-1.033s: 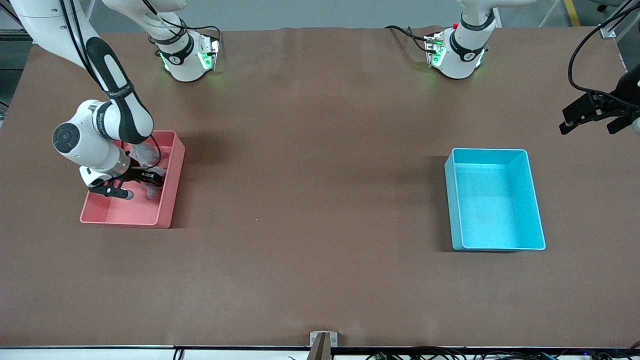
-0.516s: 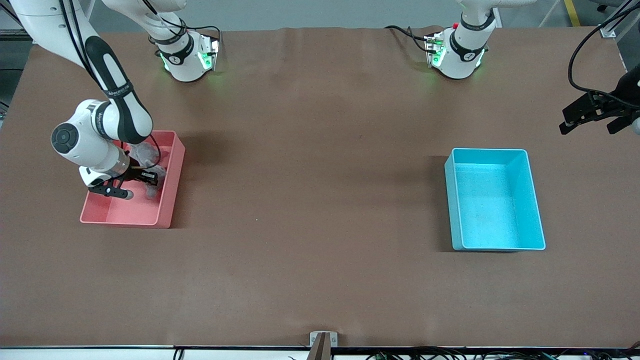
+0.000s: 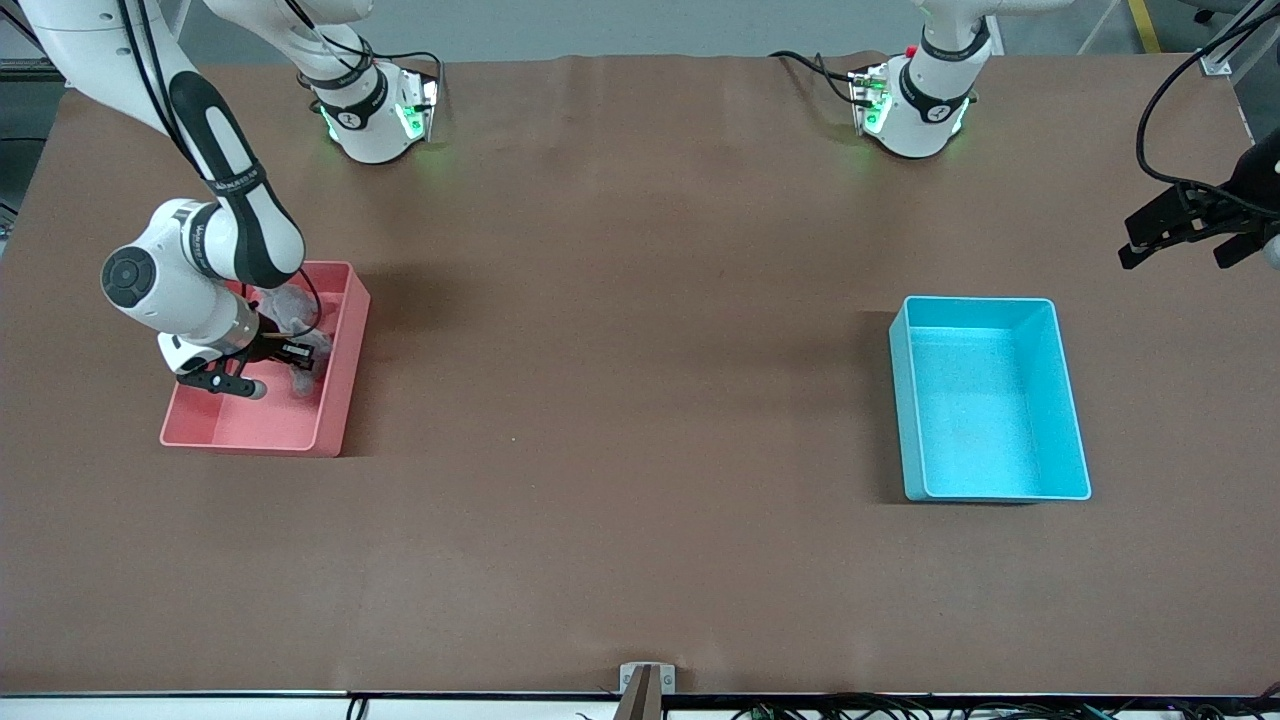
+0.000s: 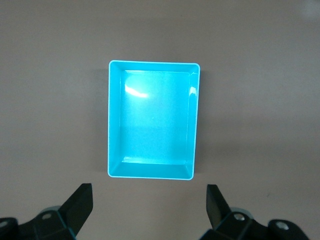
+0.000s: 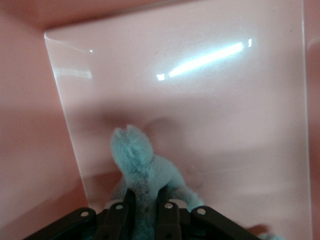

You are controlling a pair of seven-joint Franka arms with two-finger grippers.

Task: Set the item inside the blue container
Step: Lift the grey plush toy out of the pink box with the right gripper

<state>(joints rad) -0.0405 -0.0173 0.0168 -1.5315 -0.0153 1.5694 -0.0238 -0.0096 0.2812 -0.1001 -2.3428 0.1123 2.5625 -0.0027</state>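
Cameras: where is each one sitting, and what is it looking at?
Front view: high across the table, facing both arms' bases; shows the pink bin, blue bin, right gripper and left gripper.
Left wrist view: looks straight down on the blue bin; its open fingers show.
Right wrist view: inside the pink bin; its fingers pinch a fluffy toy.
Front shares a bin with each wrist view.

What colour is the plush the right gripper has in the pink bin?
Pale blue-grey plush toy; right wrist view shows it best.
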